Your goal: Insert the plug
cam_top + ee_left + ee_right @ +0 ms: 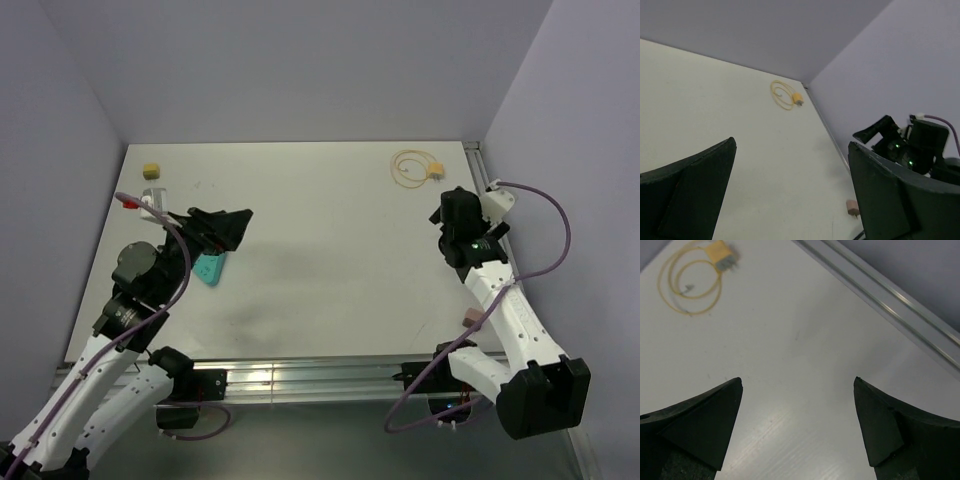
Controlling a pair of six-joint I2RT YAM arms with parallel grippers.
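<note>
Showing the plug [436,172] flat on the table [320,200] near its far right corner, at the end of a thin yellow cable [408,168] coiled just to its left, touched by neither arm. Places the right gripper [797,385] near the plug but short of it, fingers spread wide over bare tabletop with nothing between them. Places the left gripper [792,145] well apart on the left side, likewise spread and empty, near a teal block [210,268], with a small yellow block [151,170] at the far left corner and a pink piece [470,317] by the right edge.
</note>
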